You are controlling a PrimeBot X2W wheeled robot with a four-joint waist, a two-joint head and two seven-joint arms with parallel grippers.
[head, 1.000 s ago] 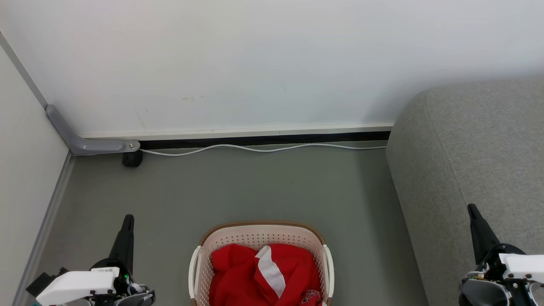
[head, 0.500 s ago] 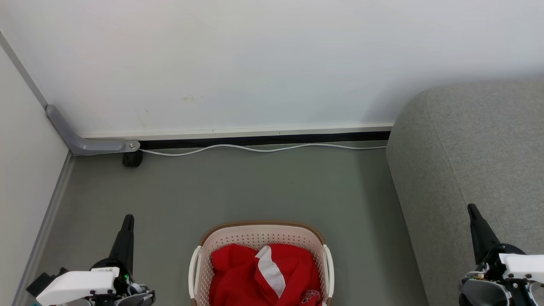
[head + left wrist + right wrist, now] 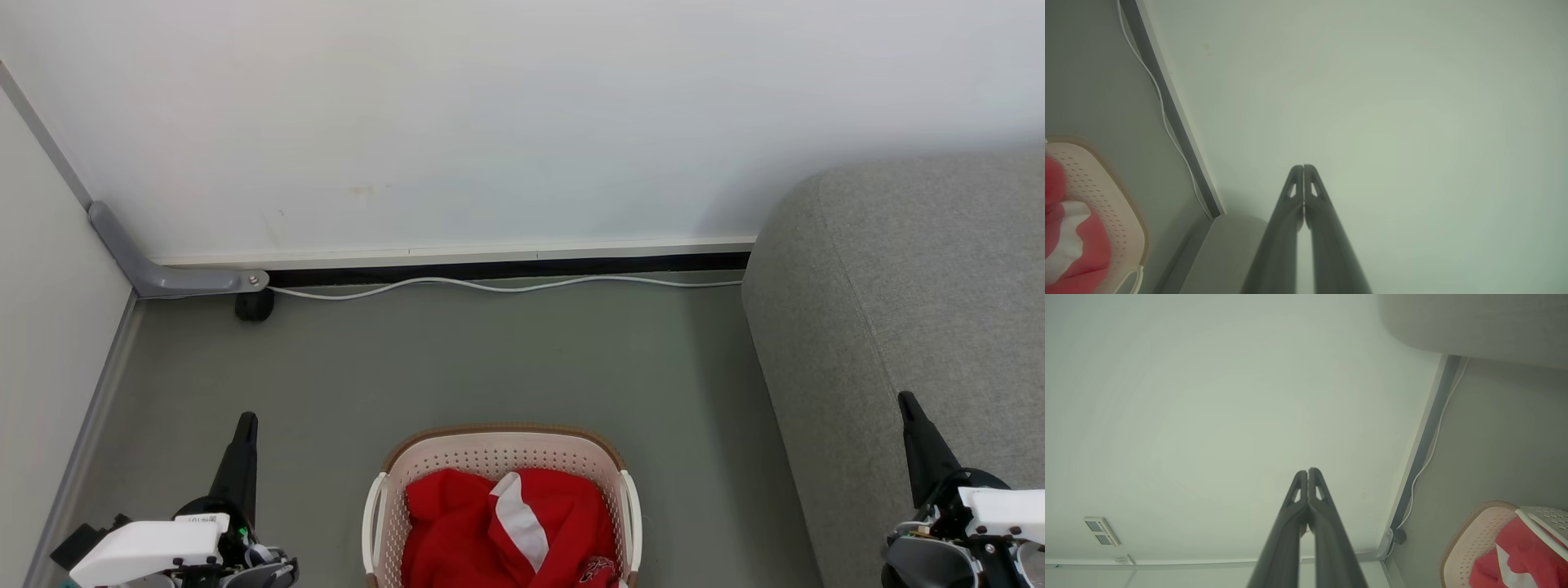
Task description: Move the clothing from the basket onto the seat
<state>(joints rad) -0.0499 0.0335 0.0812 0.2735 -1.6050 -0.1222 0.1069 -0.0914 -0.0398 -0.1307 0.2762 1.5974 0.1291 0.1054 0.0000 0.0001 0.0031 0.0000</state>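
Observation:
Red clothing [image 3: 473, 531] with a white stripe lies piled in the cream perforated basket [image 3: 498, 447] on the floor at the bottom centre of the head view. The grey seat [image 3: 922, 278] fills the right side. My left gripper [image 3: 245, 420] hangs shut to the left of the basket, holding nothing. My right gripper [image 3: 904, 398] is shut and empty in front of the seat. In the left wrist view the shut left gripper [image 3: 1303, 166] points at the wall, with the basket [image 3: 1106, 196] and clothing [image 3: 1090, 249] at the left edge. In the right wrist view the shut right gripper [image 3: 1307, 470] points at the wall, with the basket [image 3: 1478, 535] and clothing [image 3: 1531, 555] at the lower right.
A white wall stands behind, with a white cable [image 3: 506, 286] along its dark base. A grey bracket with a black caster [image 3: 255, 304] sits in the left corner beside a side panel. Grey floor [image 3: 490, 359] lies open between basket and wall.

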